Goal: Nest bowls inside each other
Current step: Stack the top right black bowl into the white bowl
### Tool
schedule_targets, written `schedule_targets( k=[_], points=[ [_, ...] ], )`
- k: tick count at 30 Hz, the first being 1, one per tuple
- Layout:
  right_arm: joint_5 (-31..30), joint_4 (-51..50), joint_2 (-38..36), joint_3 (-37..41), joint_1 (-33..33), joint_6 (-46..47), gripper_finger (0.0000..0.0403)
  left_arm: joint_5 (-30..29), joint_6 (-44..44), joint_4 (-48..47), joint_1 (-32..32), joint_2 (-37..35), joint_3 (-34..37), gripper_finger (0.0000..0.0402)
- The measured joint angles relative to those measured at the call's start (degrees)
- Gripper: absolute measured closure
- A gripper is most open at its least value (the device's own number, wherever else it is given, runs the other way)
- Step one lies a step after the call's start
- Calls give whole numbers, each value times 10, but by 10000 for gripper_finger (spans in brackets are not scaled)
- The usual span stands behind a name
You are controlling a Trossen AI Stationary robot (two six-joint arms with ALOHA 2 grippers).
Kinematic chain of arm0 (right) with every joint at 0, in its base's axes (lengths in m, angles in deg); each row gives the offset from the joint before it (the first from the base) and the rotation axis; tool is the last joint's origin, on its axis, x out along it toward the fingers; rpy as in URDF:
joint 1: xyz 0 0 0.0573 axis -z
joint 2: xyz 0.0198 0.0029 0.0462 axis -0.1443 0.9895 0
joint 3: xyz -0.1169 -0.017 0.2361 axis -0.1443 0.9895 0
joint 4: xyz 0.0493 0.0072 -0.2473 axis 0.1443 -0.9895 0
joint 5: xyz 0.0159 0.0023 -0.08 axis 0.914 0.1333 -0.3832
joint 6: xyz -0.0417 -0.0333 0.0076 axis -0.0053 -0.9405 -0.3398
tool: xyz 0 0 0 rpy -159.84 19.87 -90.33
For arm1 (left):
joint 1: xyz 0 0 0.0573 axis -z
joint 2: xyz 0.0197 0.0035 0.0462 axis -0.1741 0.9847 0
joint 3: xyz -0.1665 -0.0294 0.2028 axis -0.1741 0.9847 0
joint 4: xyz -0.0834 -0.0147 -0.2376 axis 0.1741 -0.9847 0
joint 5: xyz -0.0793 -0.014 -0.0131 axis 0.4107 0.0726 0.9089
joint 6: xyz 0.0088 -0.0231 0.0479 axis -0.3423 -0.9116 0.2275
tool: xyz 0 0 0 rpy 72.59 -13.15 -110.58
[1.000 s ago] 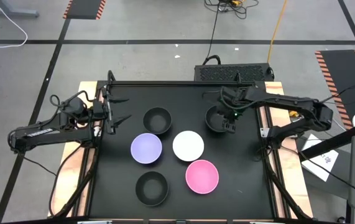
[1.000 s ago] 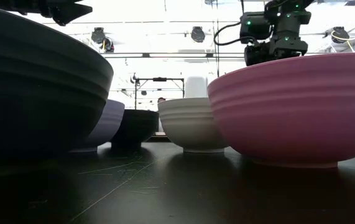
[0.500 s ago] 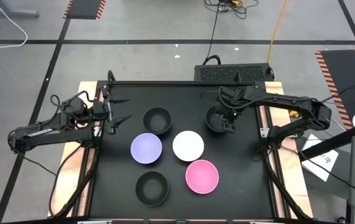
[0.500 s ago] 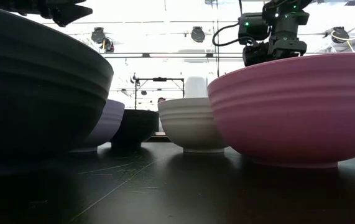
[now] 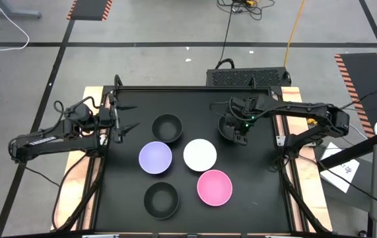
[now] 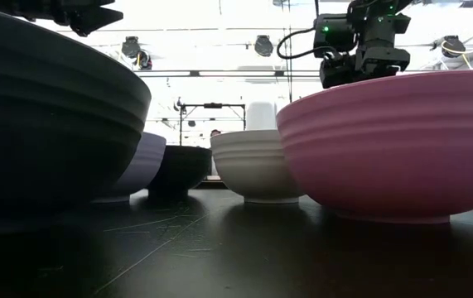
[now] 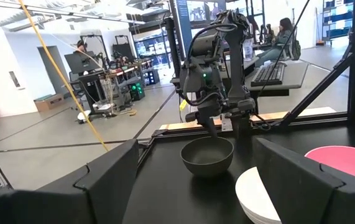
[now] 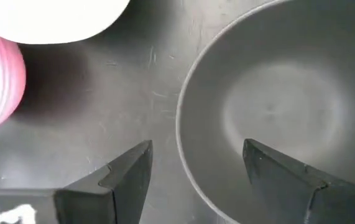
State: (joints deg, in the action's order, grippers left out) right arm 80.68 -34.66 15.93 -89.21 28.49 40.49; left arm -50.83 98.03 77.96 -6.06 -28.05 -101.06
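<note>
Right gripper (image 5: pixel 239 135) straddles, fingers spread, one of three black bowls (image 5: pixel 230 125) (six bowls total).

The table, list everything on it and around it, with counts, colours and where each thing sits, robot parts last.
Black bowls: three; one far centre, one near centre, one far right under the right pincer.
Lavender bowl: one, left of middle.
White bowl: one, middle.
Pink bowl: one, near right.
Table: one, black top.
Black box: one, on the floor beyond the table.
Left pincer: open, at the left edge, waiting.
Right pincer: open, straddling the far-right black bowl's rim.
</note>
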Motion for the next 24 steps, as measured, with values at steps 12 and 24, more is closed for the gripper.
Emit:
schedule_targets(
  k=[12,24],
  points=[
    [-36,40,1,51,-4,16,161,4,-1,0,0,0,0,80],
    [-53,58,1,67,-4,14,161,15,-1,1,0,0,0,80]
  ],
)
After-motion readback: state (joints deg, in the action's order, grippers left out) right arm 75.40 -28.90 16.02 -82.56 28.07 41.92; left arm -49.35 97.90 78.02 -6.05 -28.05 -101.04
